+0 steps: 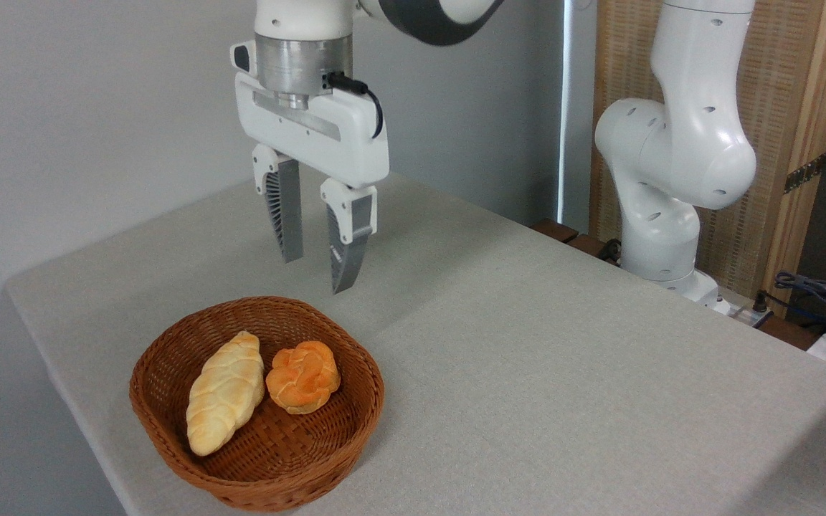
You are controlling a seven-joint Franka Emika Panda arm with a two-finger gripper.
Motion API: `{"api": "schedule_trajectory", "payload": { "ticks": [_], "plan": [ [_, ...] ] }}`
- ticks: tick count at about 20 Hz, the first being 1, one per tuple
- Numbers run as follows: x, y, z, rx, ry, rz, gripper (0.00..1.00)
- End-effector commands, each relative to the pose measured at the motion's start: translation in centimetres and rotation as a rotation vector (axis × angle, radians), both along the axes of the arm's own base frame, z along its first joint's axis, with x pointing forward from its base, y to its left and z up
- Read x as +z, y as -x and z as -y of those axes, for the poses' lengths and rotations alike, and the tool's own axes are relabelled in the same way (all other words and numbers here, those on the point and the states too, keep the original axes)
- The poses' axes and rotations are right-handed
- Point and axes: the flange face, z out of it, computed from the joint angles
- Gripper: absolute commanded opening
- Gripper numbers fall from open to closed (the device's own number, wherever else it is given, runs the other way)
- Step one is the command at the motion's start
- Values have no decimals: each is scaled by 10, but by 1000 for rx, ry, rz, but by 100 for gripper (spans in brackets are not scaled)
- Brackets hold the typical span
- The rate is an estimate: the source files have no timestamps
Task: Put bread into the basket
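My tool (318, 274) hangs over the table (563, 373) with its two fingers pointing straight down, parted as wide as they go and holding nothing. Below it and a little toward the camera sits the basket (169, 423), and the bun (303, 376) lies inside, on the side of the woven floor nearer my tool, its braided top facing up. Just beyond the bun, farther from my tool, a loaf (225, 393) lies lengthwise across the basket floor; the two look to be touching or very nearly so, though I cannot tell which. I judge the bun rests where it does because that was the free patch of floor beside the loaf, low enough behind the rim that it should not roll out. My fingers being empty and well clear above the rim fits a release already made, so I take the task as done. The height also keeps my fingertips from catching the wicker rim if I move sideways.
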Motion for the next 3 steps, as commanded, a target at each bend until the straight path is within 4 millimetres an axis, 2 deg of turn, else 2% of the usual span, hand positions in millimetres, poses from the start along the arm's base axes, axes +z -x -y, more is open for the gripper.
{"api": "schedule_trajectory", "payload": {
  "ticks": [1, 3],
  "plan": [
    [-1, 2, -1, 22, 2, -62, 100],
    [-1, 2, -3, 20, 1, -63, 100]
  ]
}}
